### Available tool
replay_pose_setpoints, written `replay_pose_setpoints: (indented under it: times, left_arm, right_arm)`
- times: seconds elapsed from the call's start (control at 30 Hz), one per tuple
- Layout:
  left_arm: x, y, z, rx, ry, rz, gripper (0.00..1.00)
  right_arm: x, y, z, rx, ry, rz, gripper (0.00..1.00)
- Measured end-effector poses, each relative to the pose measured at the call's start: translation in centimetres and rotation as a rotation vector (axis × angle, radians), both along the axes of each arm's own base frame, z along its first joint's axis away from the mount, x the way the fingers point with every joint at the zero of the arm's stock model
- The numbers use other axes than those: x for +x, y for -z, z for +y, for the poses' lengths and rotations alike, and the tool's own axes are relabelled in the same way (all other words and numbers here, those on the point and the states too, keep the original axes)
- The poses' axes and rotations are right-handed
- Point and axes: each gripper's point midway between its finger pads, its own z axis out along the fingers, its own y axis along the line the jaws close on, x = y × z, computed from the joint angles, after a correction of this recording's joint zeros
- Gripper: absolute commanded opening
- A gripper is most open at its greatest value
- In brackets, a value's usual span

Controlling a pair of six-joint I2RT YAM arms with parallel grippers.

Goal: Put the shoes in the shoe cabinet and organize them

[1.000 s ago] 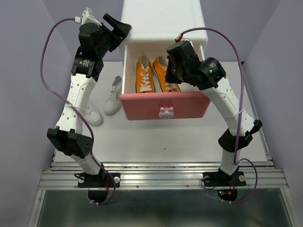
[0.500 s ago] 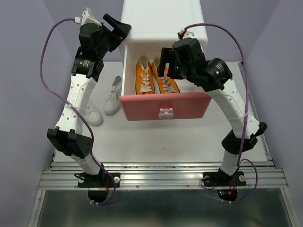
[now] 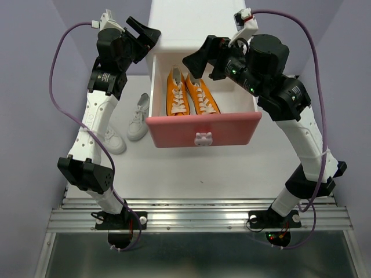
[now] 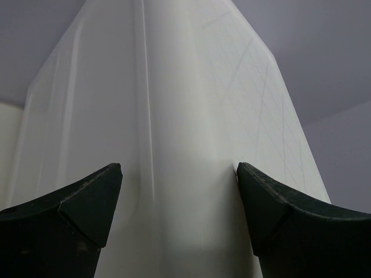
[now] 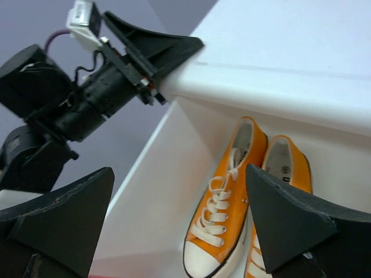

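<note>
Four shoes showed: two orange shoes (image 3: 177,92) and two white shoes (image 3: 139,116). The orange pair lay side by side, toes toward the near edge, in the one open drawer (image 3: 203,128) of the cabinet (image 3: 200,23), which stood at the middle of the counter's (image 3: 203,168) far edge. The white pair lay on the counter toward the left edge, one just beside the drawer's left wall and the other nearer the near-left corner, apart from it. One bunny knob (image 3: 203,138) sat on the pink drawer front. The left gripper (image 3: 152,40) sat at the cabinet's upper left corner, its jaws wide and astride that corner; whether they touched it could not be told. The right gripper (image 3: 203,66) hung above the drawer's far end, its jaws wide and holding nothing. Only the top view showed the white shoes and the knob. The left wrist view showed only the cabinet's white corner between its jaws. The right wrist view showed the orange pair below and the left gripper at the cabinet's edge. Bare counter lay between the drawer front and the near edge, and a narrower strip ran along the right edge.
</note>
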Motion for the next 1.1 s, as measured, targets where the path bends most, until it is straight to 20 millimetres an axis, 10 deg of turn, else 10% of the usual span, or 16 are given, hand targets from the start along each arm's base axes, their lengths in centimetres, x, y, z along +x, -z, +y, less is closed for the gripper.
replay_pose_setpoints:
  times: [0.33,0.8,1.1]
  left_arm:
    - [0.1,0.2,-0.1,0.014,0.004,-0.001,0.89]
    - [0.4,0.5,-0.2,0.054,0.014,0.0,0.89]
    - [0.3,0.4,-0.2,0.053,0.015,-0.003,0.89]
  right_arm:
    - [-5.2,0.3,6.0,-0.043,-0.393,-0.055,1.0]
    - [-19.1,7.1,13.1,-0.379,-0.78,-0.126,1.0]
    - [-19.0,10.9,11.6,-0.512,-0.771,-0.052,1.0]
